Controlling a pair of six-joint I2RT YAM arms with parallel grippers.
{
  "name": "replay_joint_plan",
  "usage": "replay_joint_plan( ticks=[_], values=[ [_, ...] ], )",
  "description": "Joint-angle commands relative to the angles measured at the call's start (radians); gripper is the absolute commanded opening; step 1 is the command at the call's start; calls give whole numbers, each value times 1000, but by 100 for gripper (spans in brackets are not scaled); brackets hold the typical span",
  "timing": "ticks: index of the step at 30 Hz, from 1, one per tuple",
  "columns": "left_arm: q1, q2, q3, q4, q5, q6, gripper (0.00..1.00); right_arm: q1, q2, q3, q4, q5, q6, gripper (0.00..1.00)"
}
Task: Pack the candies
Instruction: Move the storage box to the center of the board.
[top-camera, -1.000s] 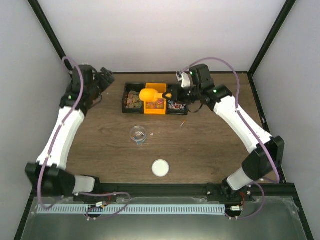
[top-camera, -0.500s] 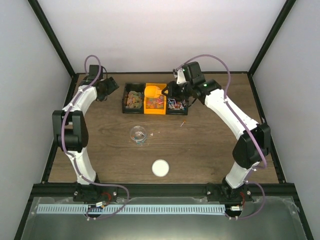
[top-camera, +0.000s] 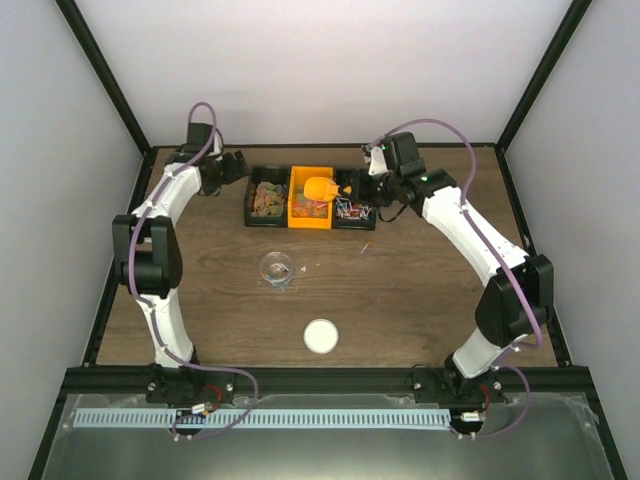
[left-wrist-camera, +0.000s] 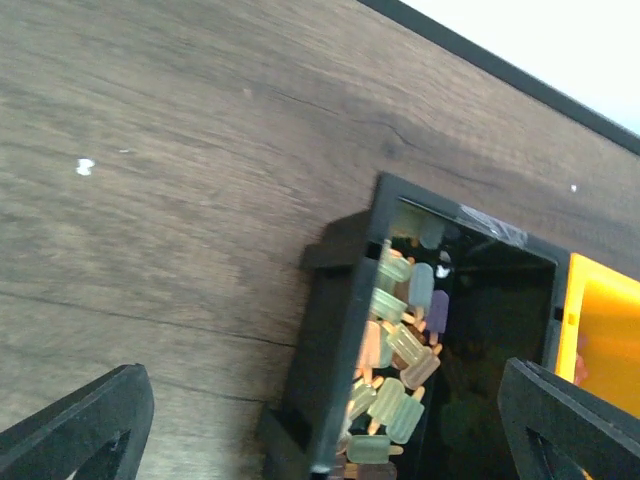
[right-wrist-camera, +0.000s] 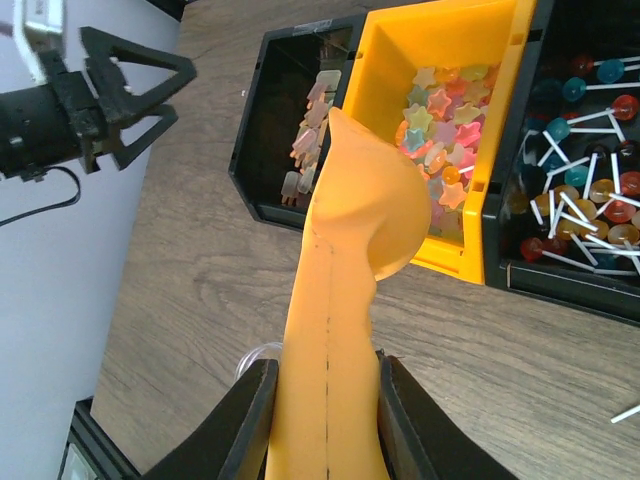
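Standing far left: left gripper (top-camera: 232, 165), fingers spread wide with nothing between them, just beside the left bin.

- Left bin (top-camera: 250, 205): black; holds pale ice-lolly-shaped gummies (left-wrist-camera: 395, 350); touches the yellow bin.
- Jar (top-camera: 277, 268): clear, upright, no lid on; sits on the table toward the arm bases, well apart from the bins. Whether it holds anything cannot be told.
- Yellow bin (top-camera: 300, 222): middle of three; holds star candies (right-wrist-camera: 440, 120).
- Scoop (right-wrist-camera: 335, 290): orange. Its long axis runs leftward from the right gripper, and the bowl hangs over the yellow bin's edge, with the stars just past its tip. The bowl shows its back to the wrist camera, so any load is hidden.
- Lid (top-camera: 321, 336): white, flat on the table, nearer the bases than the jar.
- Right bin (right-wrist-camera: 580, 150): black; holds stick lollipops.
- Right gripper (top-camera: 352, 188): fingers pressed onto the scoop handle.

Judgement: the candies lie directly ahead of the bowl. The jar lies back toward the bases and left of the scoop. The right arm alone carries the tool, so the transfer is its job.
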Motion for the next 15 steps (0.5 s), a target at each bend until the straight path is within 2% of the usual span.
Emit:
replay_joint_plan(
  ticks=[1, 4, 8, 12, 15],
  values=[
    [-52, 71, 74, -81, -15, 119, 92, -7, -34, 2, 21, -32, -33, 1],
    [-57, 96, 104, -105, -35, 146, 81, -17, -44, 1, 9, -36, -44, 1],
    [-57, 141, 147, -156, -85, 198, 78, -30, -63, -17, 4, -39, -52, 1],
    [-58, 170, 155, -168, -82, 237, 72, -41, -74, -39, 11, -44, -45, 1],
    [-62, 203, 180, -203, -72, 258, 72, -44, -76, -40, 7, -51, -43, 1]
  ],
)
